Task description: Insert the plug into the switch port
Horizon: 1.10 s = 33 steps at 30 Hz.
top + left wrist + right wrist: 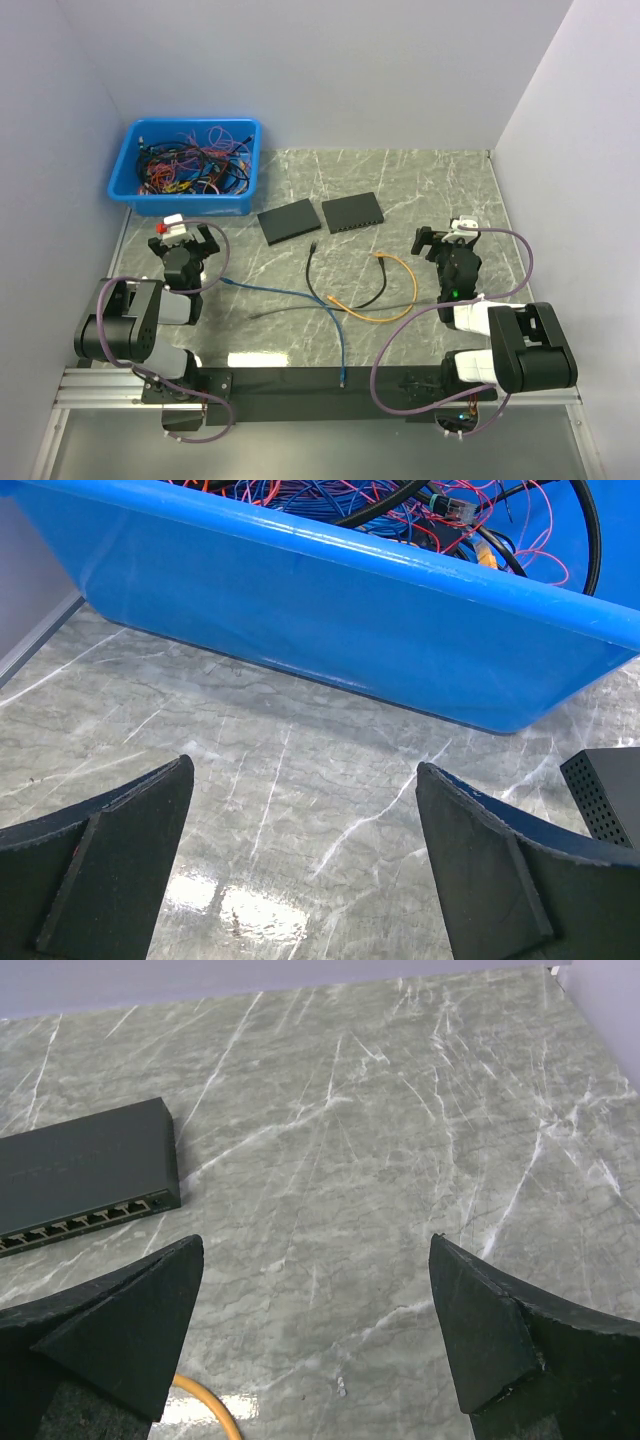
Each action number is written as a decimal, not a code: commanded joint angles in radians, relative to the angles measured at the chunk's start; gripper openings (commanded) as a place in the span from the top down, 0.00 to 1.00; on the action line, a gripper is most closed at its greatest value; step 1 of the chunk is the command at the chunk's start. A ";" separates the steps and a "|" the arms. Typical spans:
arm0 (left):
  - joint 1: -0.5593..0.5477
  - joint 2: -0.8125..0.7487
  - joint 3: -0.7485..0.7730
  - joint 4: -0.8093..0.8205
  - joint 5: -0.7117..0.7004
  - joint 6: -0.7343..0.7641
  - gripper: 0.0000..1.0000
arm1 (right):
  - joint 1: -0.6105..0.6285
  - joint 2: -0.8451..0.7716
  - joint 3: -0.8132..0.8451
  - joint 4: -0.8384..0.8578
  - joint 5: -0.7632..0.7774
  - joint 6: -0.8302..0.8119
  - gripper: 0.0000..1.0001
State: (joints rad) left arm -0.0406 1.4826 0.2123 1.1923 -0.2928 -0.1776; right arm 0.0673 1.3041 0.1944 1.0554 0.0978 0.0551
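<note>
Orange cable [385,258] is crossed by black cable [309,270]; left gripper [187,239], right gripper [446,236] are spread empty; a neighbour could be dragged along

No readable text, label or number on left switch [288,221], right switch [353,211] or blue bin [185,203]

Grey marble-look desk [430,185], white veins, under left claw [188,238] & right claw [445,238]. Plain pale-lilac walls [350,70]: one beyond claws, one outboard of each. Light glare on desk beneath left claw.
</note>
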 commanded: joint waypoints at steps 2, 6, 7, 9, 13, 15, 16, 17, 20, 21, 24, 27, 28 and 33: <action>-0.002 -0.021 0.024 0.050 0.014 -0.007 0.01 | -0.003 -0.005 0.023 0.057 0.011 0.002 0.00; -0.002 -0.021 0.024 0.049 0.012 -0.007 0.01 | -0.003 -0.005 0.023 0.057 0.011 0.003 0.00; -0.002 -0.021 0.024 0.049 0.014 -0.007 0.01 | -0.003 -0.003 0.023 0.055 0.013 0.003 0.00; -0.002 -0.021 0.024 0.050 0.014 -0.007 0.01 | -0.004 -0.003 0.023 0.055 0.011 0.002 0.00; -0.002 -0.021 0.024 0.050 0.014 -0.007 0.01 | -0.003 -0.003 0.023 0.055 0.013 0.002 0.00; -0.002 -0.019 0.024 0.049 0.012 -0.007 0.01 | -0.003 -0.006 0.022 0.061 0.013 0.002 0.00; -0.002 -0.021 0.024 0.050 0.014 -0.007 0.01 | 0.003 -0.009 0.030 0.060 0.014 -0.009 0.00; -0.002 -0.019 0.024 0.049 0.012 -0.007 0.01 | 0.011 -0.040 0.037 0.025 0.004 -0.020 0.00; -0.002 -0.021 0.024 0.050 0.012 -0.008 0.01 | 0.055 -0.129 0.033 -0.032 0.031 -0.047 0.00; -0.002 -0.021 0.024 0.050 0.014 -0.007 0.01 | 0.072 -0.155 0.046 -0.085 0.033 -0.101 0.00; -0.002 -0.021 0.024 0.049 0.014 -0.007 0.01 | 0.182 -0.261 0.111 -0.240 0.077 -0.130 0.00; -0.002 -0.021 0.024 0.050 0.012 -0.008 0.01 | 0.242 -0.339 0.208 -0.374 0.066 -0.001 0.00; -0.002 -0.021 0.024 0.049 0.012 -0.007 0.01 | 0.255 -0.353 0.249 -0.427 0.062 0.035 0.00; -0.002 -0.019 0.024 0.049 0.014 -0.007 0.01 | 0.336 -0.323 0.546 -0.837 -0.254 0.161 0.00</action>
State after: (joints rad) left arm -0.0406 1.4826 0.2123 1.1923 -0.2928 -0.1776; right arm 0.3721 0.9661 0.5938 0.4740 0.0559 0.0990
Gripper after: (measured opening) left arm 0.994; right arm 0.997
